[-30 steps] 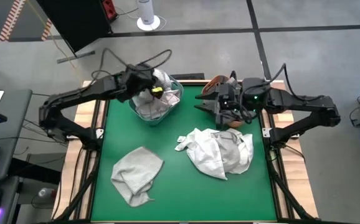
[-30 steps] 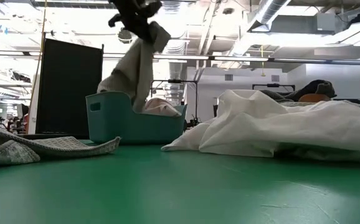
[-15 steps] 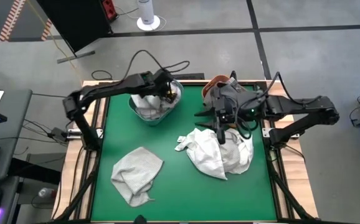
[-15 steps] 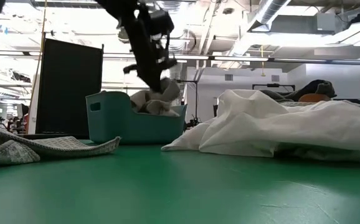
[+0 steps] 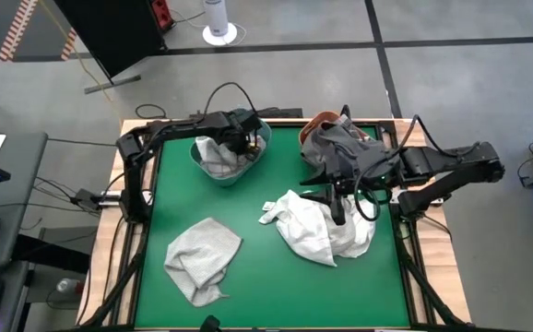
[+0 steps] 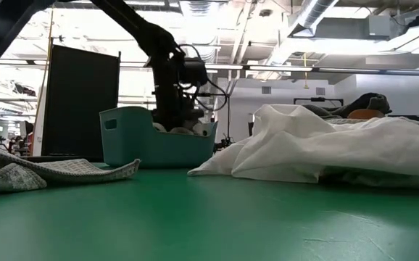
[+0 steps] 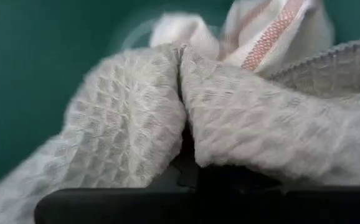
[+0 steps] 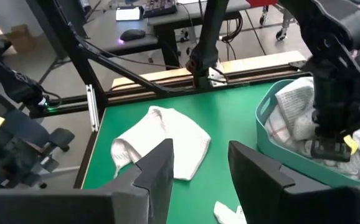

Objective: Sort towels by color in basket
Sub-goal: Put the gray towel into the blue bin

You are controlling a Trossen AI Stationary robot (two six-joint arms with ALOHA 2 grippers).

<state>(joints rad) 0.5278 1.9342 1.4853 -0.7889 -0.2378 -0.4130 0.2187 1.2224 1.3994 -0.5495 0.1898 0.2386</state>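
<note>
A teal basket (image 5: 230, 155) stands at the table's far left and holds white and light towels. My left gripper (image 5: 244, 141) reaches down into it, shut on a light grey waffle-weave towel (image 7: 136, 124). A white towel with red stripes (image 7: 273, 31) lies behind that one. My right gripper (image 8: 198, 180) is open and hovers over the crumpled white towel pile (image 5: 326, 229) at the table's right. A second light grey towel (image 5: 202, 258) lies flat at the near left. Dark grey towels (image 5: 333, 136) sit heaped in a rust-orange basket at the far right. My left gripper pinches the light grey towel at a fold (image 7: 183, 124), where two bulges of cloth meet and run down between the fingers. The cloth drapes over the fingers and hides them. The gripper comes from above, pointing down into the basket (image 6: 155, 138). The towel rests on the towels below it.
The green mat has free room in its middle and along the near edge (image 5: 266, 295). A wooden frame (image 5: 142, 175) borders the table. The left arm (image 6: 173, 72) descends over the basket's far side. Cables loop above the basket (image 5: 230, 92).
My left gripper came down from above the basket into it. The light grey towel that hung below it now lies bunched inside. My right gripper moved from the far right toward the near edge, out over the white towel pile.
</note>
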